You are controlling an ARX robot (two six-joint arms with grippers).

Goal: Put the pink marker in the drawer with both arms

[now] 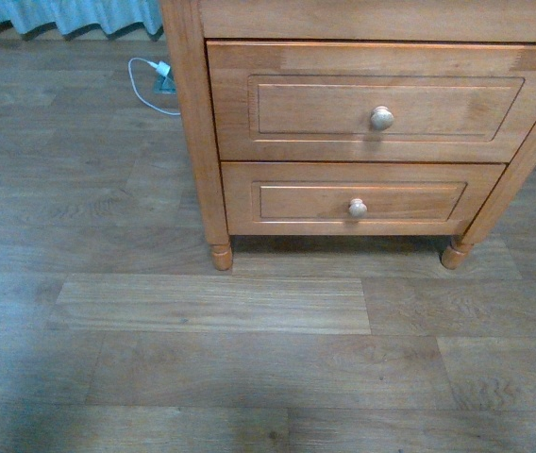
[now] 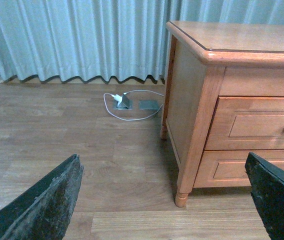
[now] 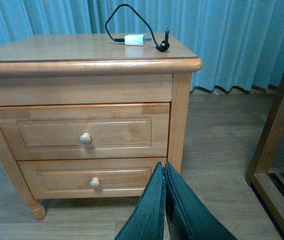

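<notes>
The taller upper drawer (image 1: 381, 99) of the orange-brown nightstand is closed, its round pale knob (image 1: 382, 118) facing me. It also shows in the right wrist view (image 3: 82, 130) and partly in the left wrist view (image 2: 262, 125). My left gripper (image 2: 164, 192) is open and empty, low over the floor in front of the nightstand's left front leg. My right gripper (image 3: 164, 172) is shut and empty, low in front of the nightstand's right front corner. No pink marker shows in any view. Neither arm shows in the front view.
The shorter lower drawer (image 1: 358, 198) is closed too. A black cable with a white adapter (image 3: 134, 39) lies on the nightstand top. A white cable and floor sockets (image 2: 124, 102) lie by the curtain. A dark wooden frame (image 3: 277, 150) stands to the nightstand's right.
</notes>
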